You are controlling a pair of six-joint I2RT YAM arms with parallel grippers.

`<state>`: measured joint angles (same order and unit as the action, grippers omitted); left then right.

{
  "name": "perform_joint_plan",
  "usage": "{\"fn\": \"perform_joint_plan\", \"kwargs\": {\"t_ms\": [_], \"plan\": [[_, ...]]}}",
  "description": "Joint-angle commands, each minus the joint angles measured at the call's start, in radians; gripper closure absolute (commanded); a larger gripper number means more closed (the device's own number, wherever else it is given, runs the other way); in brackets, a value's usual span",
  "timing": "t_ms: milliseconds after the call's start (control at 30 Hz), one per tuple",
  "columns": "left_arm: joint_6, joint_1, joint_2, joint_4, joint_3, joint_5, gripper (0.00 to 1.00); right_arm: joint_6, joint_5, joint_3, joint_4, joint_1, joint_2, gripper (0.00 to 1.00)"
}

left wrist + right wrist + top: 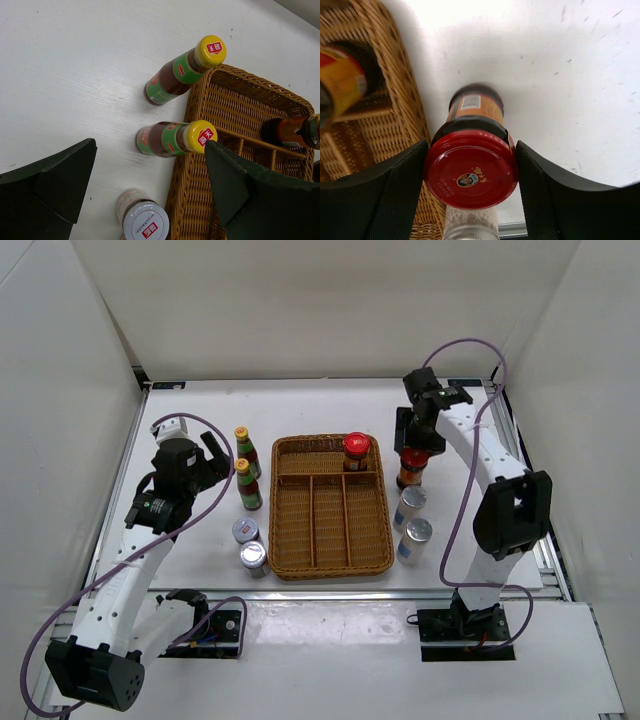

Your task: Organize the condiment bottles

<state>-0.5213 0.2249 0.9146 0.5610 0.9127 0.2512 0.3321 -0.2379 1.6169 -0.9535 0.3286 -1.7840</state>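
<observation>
From above, the wicker tray (283,510) lies mid-table. One red-capped dark jar (356,451) stands at the right end of its far compartment. The right gripper (418,440) is over the other red-capped jar (411,473), just right of the tray, and two white shakers (410,506) (416,538) stand nearer. Left of the tray are two yellow-capped sauce bottles (246,451) (249,486) and two silver-lidded jars (245,530) (254,556), with the left gripper (212,453) beside the bottles.

Left wrist: the fingers (60,185) are spread wide and hold nothing. Both sauce bottles stand upright just beside the tray's rim.

Right wrist: the fingers (390,195) press both sides of the red cap — clamped on that jar, which is lifted off the table.
</observation>
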Motion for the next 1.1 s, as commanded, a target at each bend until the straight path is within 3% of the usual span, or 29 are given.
{"fn": "perform_joint_plan", "kwargs": {"t_ms": [0, 267, 633, 900, 1067], "plan": [[-0.002, 0.004, -0.014, -0.004, 0.009, 0.008, 0.00, -0.005, -0.058, 0.170, -0.017, -0.002, 0.060, 0.69], [-0.002, 0.004, -0.014, -0.004, 0.009, 0.008, 0.00, -0.086, -0.121, 0.475, -0.050, 0.046, 0.018, 0.71], [-0.002, 0.004, -0.014, -0.004, 0.009, -0.001, 0.00, -0.194, -0.130, 0.850, -0.011, 0.236, -0.176, 0.77], [-0.002, 0.004, -0.023, -0.004, 0.000, 0.008, 0.00, -0.280, -0.130, 0.862, 0.119, 0.423, -0.207, 0.84], [-0.002, 0.004, -0.023, -0.004, 0.000, 0.008, 0.00, -0.300, -0.100, 0.851, 0.157, 0.451, -0.265, 0.86]]}}
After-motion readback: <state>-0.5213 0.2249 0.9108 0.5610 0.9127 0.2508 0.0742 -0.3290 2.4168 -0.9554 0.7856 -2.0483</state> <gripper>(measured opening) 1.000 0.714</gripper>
